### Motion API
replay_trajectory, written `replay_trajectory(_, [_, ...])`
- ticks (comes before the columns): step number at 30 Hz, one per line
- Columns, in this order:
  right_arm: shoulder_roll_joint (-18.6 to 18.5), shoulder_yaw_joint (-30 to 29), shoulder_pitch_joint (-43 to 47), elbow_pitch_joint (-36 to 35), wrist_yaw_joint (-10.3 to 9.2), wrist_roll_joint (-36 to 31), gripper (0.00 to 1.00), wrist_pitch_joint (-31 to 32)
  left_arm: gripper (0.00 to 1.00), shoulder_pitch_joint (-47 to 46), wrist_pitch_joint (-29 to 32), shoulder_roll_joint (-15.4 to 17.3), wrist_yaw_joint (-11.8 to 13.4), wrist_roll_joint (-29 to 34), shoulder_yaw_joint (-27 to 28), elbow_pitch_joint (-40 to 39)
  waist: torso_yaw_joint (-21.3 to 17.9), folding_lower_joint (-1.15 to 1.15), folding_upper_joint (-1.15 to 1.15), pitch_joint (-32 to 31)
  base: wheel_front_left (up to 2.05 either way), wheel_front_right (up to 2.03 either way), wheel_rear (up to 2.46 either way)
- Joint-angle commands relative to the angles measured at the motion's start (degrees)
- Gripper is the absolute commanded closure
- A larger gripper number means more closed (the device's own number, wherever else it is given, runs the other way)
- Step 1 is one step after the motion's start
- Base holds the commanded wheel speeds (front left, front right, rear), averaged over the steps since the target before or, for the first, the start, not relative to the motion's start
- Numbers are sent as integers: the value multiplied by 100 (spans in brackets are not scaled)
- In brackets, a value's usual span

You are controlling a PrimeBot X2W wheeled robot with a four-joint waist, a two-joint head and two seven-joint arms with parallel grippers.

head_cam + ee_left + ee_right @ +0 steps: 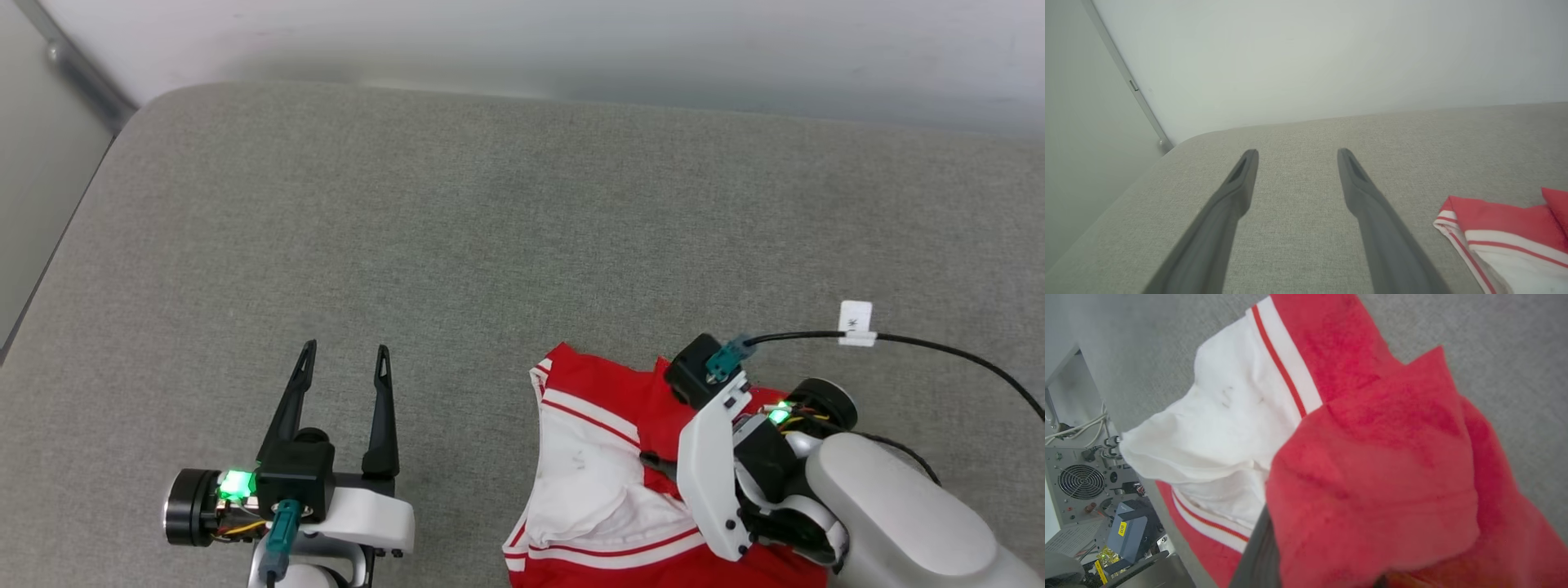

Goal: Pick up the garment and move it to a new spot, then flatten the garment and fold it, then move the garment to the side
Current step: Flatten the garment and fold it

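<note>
The garment point(588, 474) is red with a white panel and red-and-white striped trim. It lies bunched at the near edge of the grey padded surface point(490, 229). My right gripper point(657, 464) comes in from the right and is shut on a red fold of it. In the right wrist view the garment point(1372, 465) drapes over the jaws, with one dark finger point(1257, 555) showing beneath. My left gripper point(345, 351) stands open over bare surface to the garment's left, holding nothing. In the left wrist view the left gripper point(1297, 152) has the garment point(1506, 228) off to its right.
A pale wall runs behind the surface, whose rounded corner point(139, 106) is at the far left. A black cable with a white tag point(856, 322) trails from my right wrist. Below the near edge stands a grey box with a fan point(1079, 482).
</note>
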Motion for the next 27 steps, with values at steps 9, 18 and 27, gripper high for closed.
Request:
replay_trajectory(9, [-126,635,-188,327,-2,0,0,-518,0,87,-15,-74,-30,31,68,71,2,0,0,-126,0,0,0])
replay_trajectory(18, [-955,94,299,-805,-2,-302,0,-1599,0,360,-15,-42,-43,47,191,100,-221,0,0,-632,0,0,0])
replay_trajectory(27, [-604,-2652,1366,-1517,-3,-1559,0,-3039,0,623,-14,-6,-48,75,295,20,-579,0,0,-911,0,0,0])
